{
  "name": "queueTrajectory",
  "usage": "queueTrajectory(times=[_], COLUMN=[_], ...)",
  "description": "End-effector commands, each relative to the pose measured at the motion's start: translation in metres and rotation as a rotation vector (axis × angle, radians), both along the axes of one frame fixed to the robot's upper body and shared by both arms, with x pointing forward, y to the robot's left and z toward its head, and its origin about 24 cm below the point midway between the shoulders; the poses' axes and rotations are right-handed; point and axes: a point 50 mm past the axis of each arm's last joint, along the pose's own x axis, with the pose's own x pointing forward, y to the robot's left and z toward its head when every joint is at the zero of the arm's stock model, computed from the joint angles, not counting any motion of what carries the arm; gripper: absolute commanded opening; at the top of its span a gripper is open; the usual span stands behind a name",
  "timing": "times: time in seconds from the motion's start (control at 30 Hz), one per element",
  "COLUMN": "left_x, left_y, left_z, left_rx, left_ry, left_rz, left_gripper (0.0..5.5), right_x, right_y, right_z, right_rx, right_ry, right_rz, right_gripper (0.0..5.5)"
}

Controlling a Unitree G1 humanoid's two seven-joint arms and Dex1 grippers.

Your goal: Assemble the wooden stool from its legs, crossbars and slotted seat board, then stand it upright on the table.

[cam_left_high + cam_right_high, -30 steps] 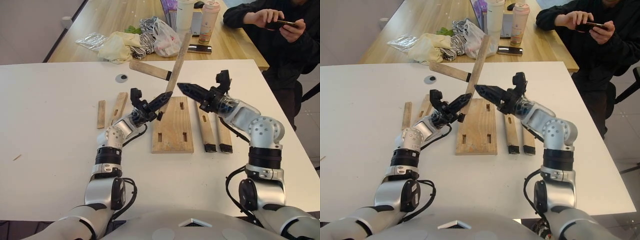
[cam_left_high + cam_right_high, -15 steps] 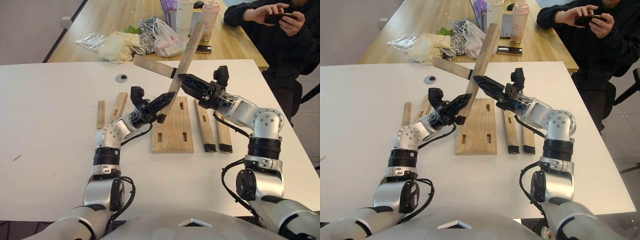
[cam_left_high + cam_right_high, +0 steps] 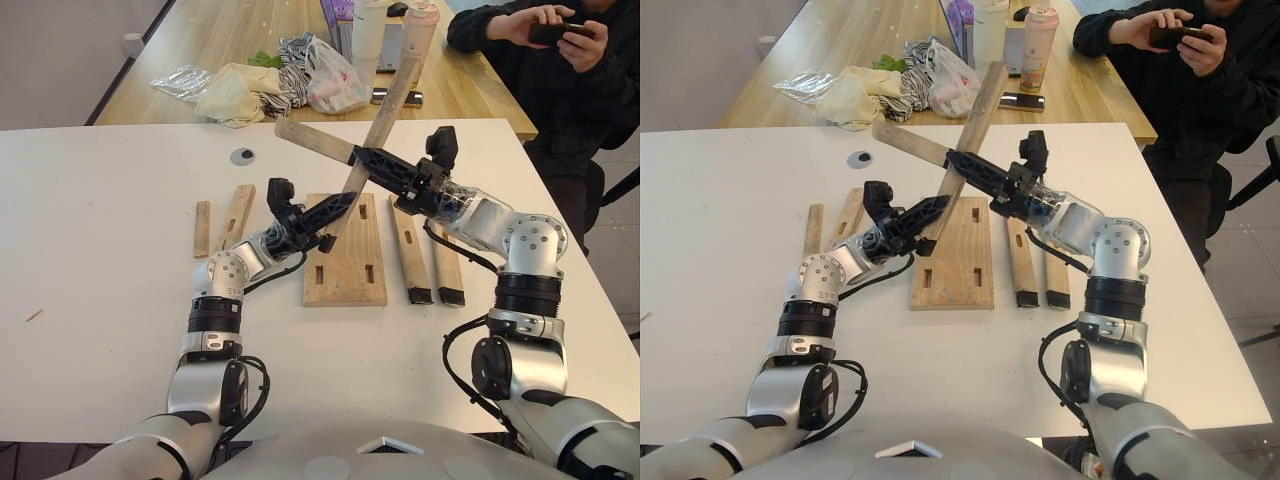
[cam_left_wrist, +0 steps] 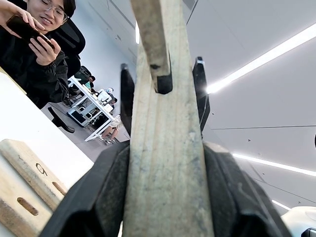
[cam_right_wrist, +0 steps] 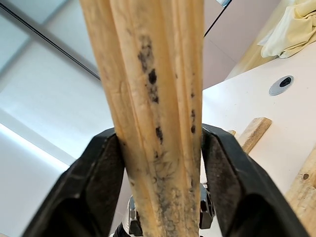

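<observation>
Left eye view: I have one stool leg [image 3: 390,103] clenched by both arms, left gripper [image 3: 340,205] near its low end, right gripper [image 3: 362,160] higher up. Its long axis slants up and away, with the low end over the slotted seat board [image 3: 345,285], far-left part.

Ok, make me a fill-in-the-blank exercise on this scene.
1. The left gripper grips the tilted leg near its ___ end.
2. The right gripper clamps that same leg, above the ___ gripper.
3. On the robot's right of the seat board, ___ flat legs lie side by side.
4. On its left lie a leg and ___ crossbar.

Missing words: lower; left; two; one.
</observation>
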Motion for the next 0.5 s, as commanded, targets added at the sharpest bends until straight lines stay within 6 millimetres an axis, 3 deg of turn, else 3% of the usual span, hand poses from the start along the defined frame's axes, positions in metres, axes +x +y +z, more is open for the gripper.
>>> queueTrajectory(times=[0.03,0.33,0.5], left_x=[0.0015,0.0037,0.0100], left_y=[-0.0021,-0.0009,0.0048], left_z=[0.0062,0.0025,0.0030], left_rx=[0.018,0.043,-0.032], left_ry=[-0.041,-0.001,0.058], left_rz=[-0.009,-0.004,0.008], left_gripper=[2.01,2.01,3.02], right_x=[0.0008,0.0020,0.0021], right_y=[-0.0037,-0.0036,-0.0072], right_z=[-0.0014,-0.0032,-0.0081], right_rx=[-0.037,-0.027,0.012], right_ry=[0.002,0.005,0.039], right_rz=[-0.017,-0.027,-0.044], right_gripper=[2.07,2.06,2.06])
